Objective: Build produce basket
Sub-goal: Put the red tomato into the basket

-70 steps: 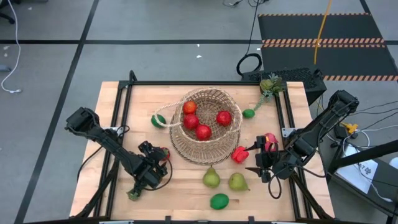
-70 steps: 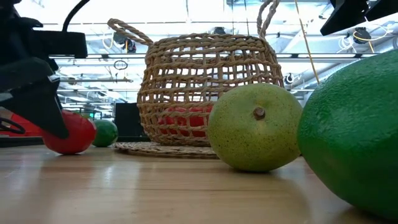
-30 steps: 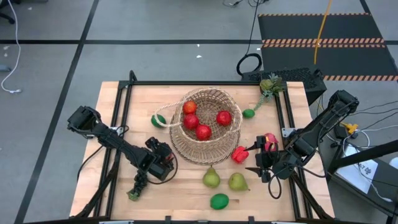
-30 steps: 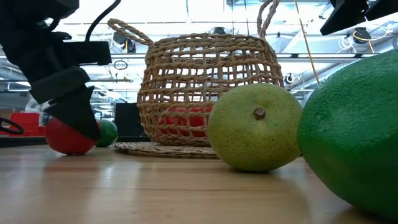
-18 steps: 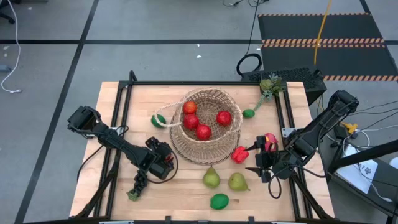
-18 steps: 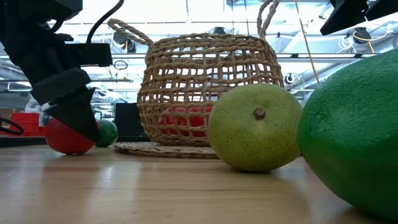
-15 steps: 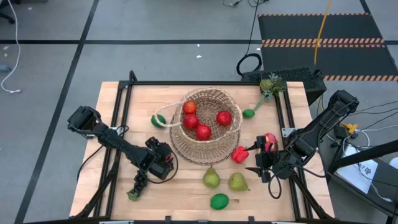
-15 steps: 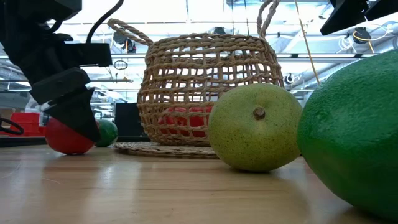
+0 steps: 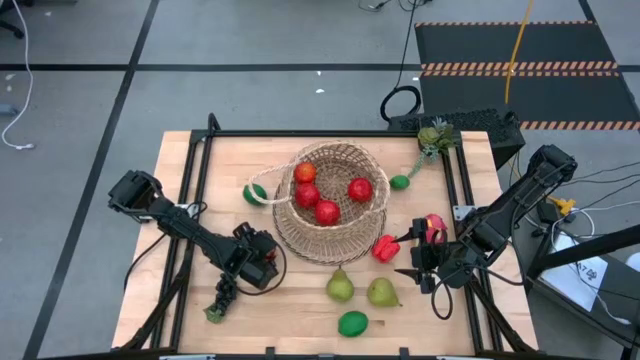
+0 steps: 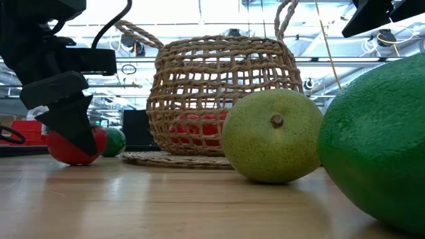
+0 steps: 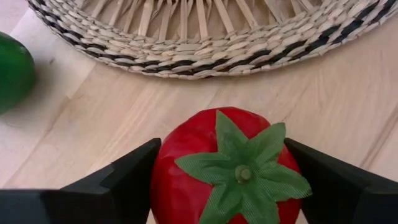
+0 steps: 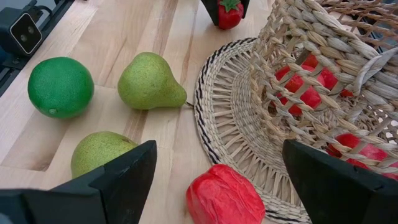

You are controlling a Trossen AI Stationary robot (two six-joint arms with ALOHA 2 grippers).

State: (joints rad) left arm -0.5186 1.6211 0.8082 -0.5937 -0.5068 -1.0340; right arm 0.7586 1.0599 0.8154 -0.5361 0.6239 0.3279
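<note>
Left gripper (image 11: 227, 180) sitting low on the worktop (image 9: 185, 180), just off the woven mat (image 11: 211, 37) under the basket (image 9: 335, 190), jaws spread to either side of a red tomato (image 11: 230, 168), green calyx facing the wrist camera; hard to tell whether the fingers (image 11: 118, 180) are pressing on it or only flanking it. Lying on the wood beside the mat, a green lime (image 11: 12, 71)

Basket standing mid-worktop on its round mat, holding several red round fruits (image 9: 327, 212), handle arching over the rim

Right gripper (image 12: 217, 180) hovering at the basket's other side, jaws wide apart and gripping nothing, facing a red pepper-like piece (image 12: 225, 198) resting on the mat edge. Lying loose on the worktop near it: two green pears (image 12: 149, 81), (image 12: 99, 152) and a second lime (image 12: 60, 87). Resting beside the right arm, a pink dragon fruit (image 9: 433, 228). Sitting near the far corner, a small green fruit (image 9: 399, 182) and a leafy sprig (image 9: 432, 137)

Low view filling up with one pear (image 10: 272, 136) and a lime (image 10: 375, 143) in front of the basket
</note>
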